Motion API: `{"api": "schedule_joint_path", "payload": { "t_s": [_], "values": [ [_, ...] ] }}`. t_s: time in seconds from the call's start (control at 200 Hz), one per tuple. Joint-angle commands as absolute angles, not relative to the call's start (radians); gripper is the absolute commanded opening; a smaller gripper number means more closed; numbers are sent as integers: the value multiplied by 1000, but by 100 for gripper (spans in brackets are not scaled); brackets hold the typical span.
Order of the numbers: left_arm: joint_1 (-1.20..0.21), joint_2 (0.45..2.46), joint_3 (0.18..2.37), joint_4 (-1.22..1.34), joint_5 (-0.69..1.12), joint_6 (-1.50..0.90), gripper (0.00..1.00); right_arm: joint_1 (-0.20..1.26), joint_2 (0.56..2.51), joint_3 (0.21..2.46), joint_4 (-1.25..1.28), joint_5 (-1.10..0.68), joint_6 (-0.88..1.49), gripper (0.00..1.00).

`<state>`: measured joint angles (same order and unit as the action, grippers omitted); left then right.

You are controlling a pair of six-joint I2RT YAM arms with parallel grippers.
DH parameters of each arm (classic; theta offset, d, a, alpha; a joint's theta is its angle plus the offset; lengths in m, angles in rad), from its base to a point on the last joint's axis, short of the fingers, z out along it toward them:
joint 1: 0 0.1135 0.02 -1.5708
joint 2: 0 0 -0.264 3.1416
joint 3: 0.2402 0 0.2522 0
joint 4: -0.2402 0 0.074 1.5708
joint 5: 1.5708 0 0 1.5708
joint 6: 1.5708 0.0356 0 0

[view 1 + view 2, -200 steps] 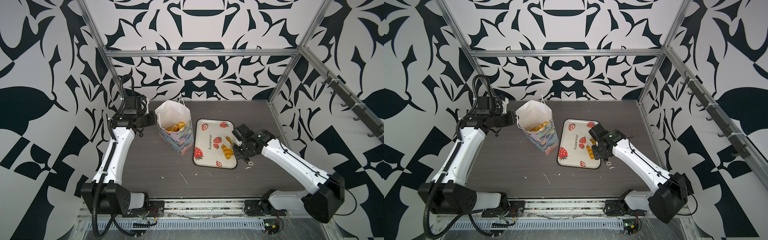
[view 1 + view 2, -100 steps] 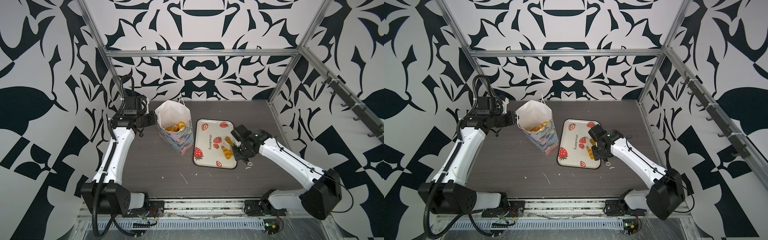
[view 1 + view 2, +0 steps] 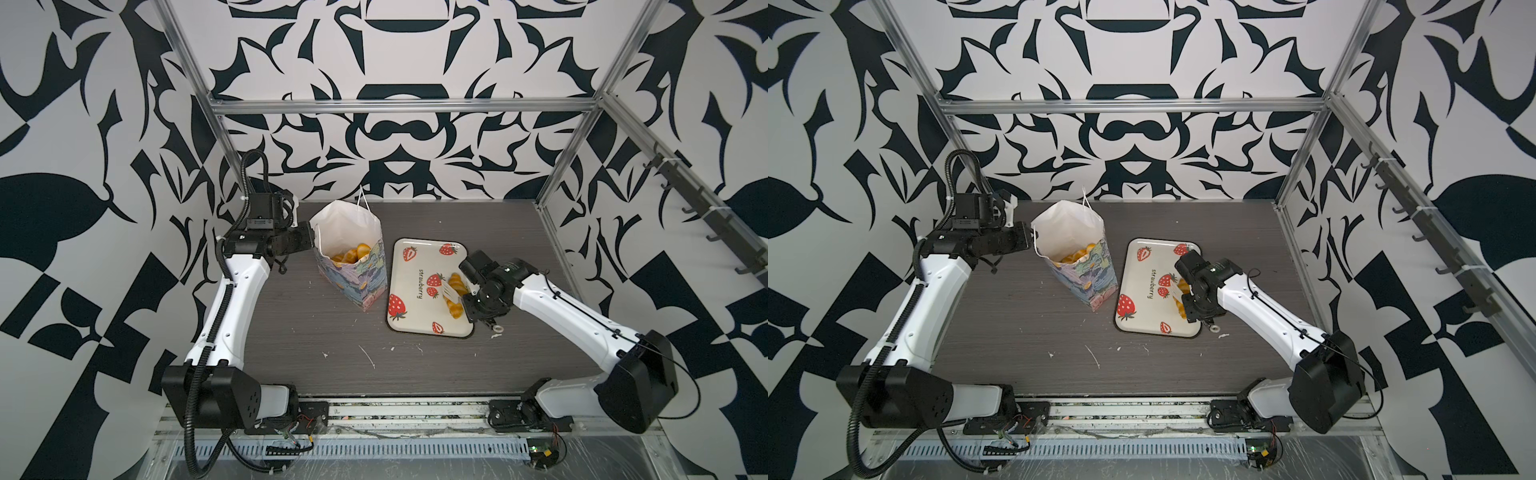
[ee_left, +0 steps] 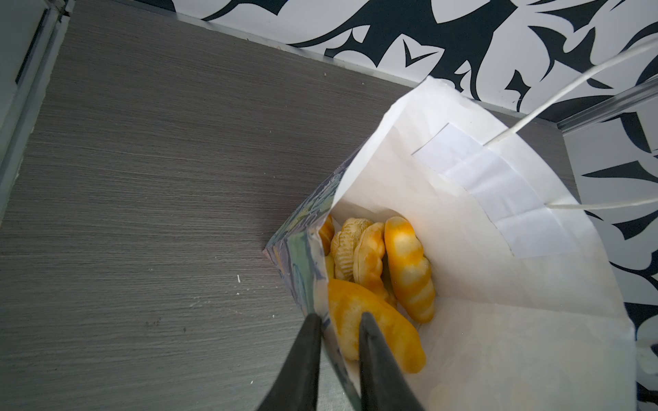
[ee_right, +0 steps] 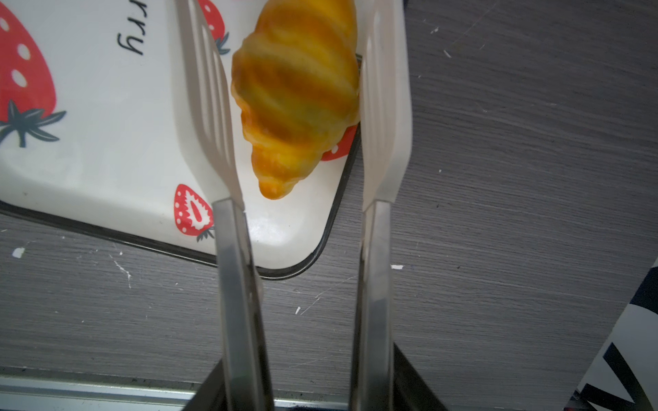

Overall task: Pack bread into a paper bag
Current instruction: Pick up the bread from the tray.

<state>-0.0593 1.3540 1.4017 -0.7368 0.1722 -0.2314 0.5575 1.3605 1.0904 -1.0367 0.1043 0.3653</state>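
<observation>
right gripper (image 5: 295, 106): jaws apart, straddling croissant (image 5: 293, 96) on tray (image 5: 106, 160) | left gripper (image 4: 336, 322): pinching bag (image 4: 498, 249) rim

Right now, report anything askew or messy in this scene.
The bag leans instead of standing straight, its rim pinched by the left pincer. White crumbs litter the table in front of the tray.

Paper bag (image 3: 353, 266): white inside, pastel blue-purple floral print outside, white cord handles.
Bread (image 4: 370, 270): glossy golden-yellow, orange-striped ridges.
Tray (image 3: 409, 311): cream, red strawberries with dark green leaves, black lettering, dark rim.
Table (image 3: 299, 332): dark grey woodgrain, white flecks.
Walls (image 3: 395, 137): black-and-white ornamental pattern.
</observation>
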Motion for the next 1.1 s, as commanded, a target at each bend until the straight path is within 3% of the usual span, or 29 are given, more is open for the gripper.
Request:
{"api": "schedule_joint_path", "payload": {
  "t_s": [0.0, 0.865, 1.095],
  "values": [
    [-58, 1359, 1378, -739, 173, -228, 24, 557, 1358, 1095, -1036, 105, 372, 54],
    [-51, 1357, 1367, -730, 180, -227, 23, 557, 1414, 1114, -1049, 82, 357, 55],
    [-49, 1360, 1368, -730, 181, -227, 24, 556, 1421, 1141, -1051, 89, 350, 50]
  ]
}}
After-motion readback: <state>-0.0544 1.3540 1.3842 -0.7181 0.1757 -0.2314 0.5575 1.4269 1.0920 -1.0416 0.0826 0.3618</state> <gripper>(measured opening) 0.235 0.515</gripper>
